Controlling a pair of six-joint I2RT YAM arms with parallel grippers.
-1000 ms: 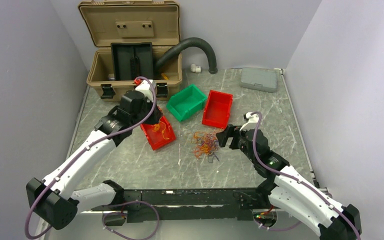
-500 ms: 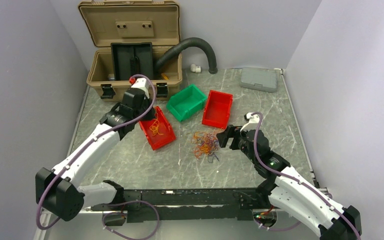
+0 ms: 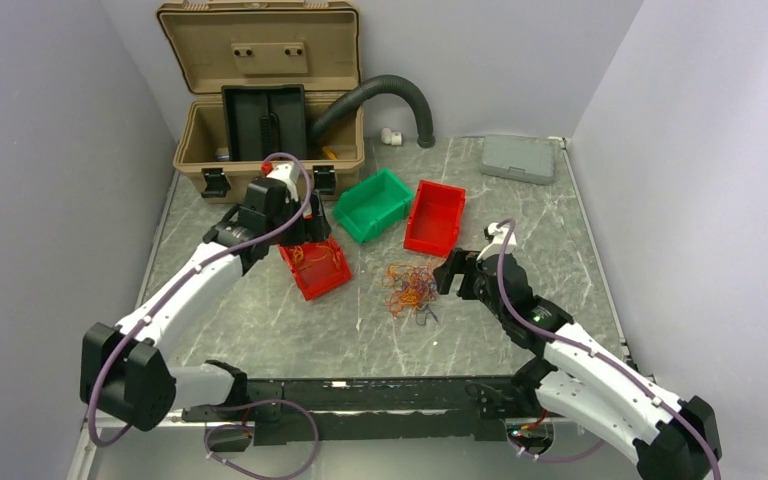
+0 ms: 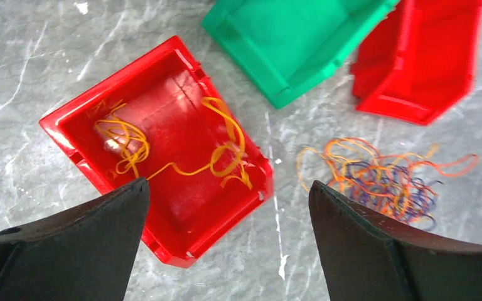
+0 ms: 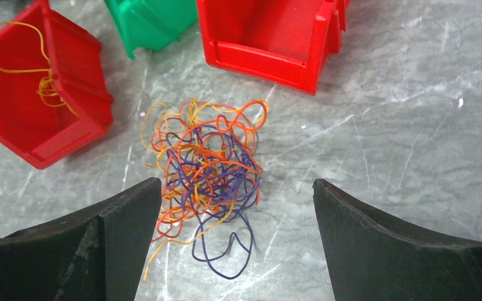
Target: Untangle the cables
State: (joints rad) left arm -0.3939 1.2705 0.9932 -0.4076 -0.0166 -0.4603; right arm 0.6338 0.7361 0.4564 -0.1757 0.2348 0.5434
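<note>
- The right gripper [image 5: 236, 188] has its jaws wide and empty. The tangle of cables [image 5: 207, 169] lies on the table [image 5: 414, 125] just ahead of it and a little left of centre, so this arm is clearly the nearer.
- The tangle has no clear long axis. Purple loops trail toward the near side.
- Farther back, the left gripper [image 4: 229, 185], also wide and empty, hangs over the red bin [image 4: 163, 53], which holds loose orange strands [image 4: 226, 147].

Lit brightly and evenly from overhead, with only faint shadows on the table [image 3: 260, 310]. Slightly blurred from the left wrist, with a small glare patch inside the left-hand red bin [image 4: 182, 200]
</note>
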